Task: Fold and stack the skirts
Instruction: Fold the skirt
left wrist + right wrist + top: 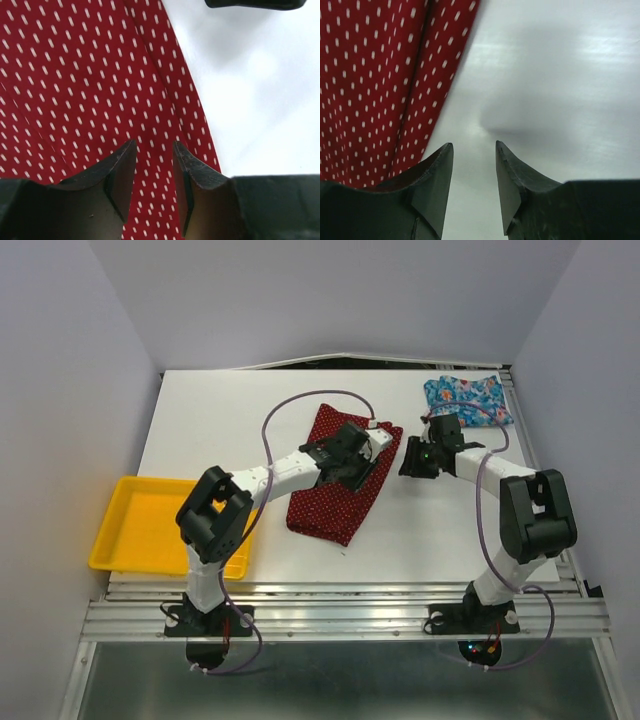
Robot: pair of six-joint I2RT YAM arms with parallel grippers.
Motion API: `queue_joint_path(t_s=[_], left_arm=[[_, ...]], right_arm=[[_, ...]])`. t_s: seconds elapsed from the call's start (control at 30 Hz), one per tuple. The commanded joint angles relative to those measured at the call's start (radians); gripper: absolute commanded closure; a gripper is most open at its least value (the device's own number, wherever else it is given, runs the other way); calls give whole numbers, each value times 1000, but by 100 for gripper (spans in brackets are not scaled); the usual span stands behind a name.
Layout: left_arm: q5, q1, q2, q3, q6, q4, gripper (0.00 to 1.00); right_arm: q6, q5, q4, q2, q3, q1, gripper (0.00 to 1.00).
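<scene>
White table [560,75]: red skirt [75,75] beneath left claw [154,145], beside right claw [474,146].

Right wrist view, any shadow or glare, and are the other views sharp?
Right wrist view: soft grey shadow and faint sheen on the white table. Left wrist view: white dots on the dark red cloth skirt smear into dashes, likely motion blur. Top view: evenly lit, sharp.

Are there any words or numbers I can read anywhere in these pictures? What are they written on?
None: no words, numbers or labels can be read in any view.
The dark red cloth skirt shows only small white dots, the bright blue cloth skirt only flowers, and the yellow plastic tray is plain.
</scene>
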Motion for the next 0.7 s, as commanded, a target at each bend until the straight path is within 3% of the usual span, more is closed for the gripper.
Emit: queue_joint_path(t_s=[0.0, 0.13, 0.27, 0.4, 0.67], left_arm=[[-30, -1, 73, 209, 60, 49, 54], [33, 28, 201, 385, 77, 80, 54], [29, 65, 427, 713, 37, 19, 54], [49, 94, 561, 893, 0, 2, 53], [4, 110, 637, 917, 5, 54, 50]], right_arm=[[124, 11, 257, 28, 58, -85, 55], [144, -38, 323, 121, 130, -134, 56], [167, -91, 367, 245, 202, -134, 55], [204, -125, 439, 318, 245, -134, 53], [256, -125, 510, 407, 267, -134, 54]])
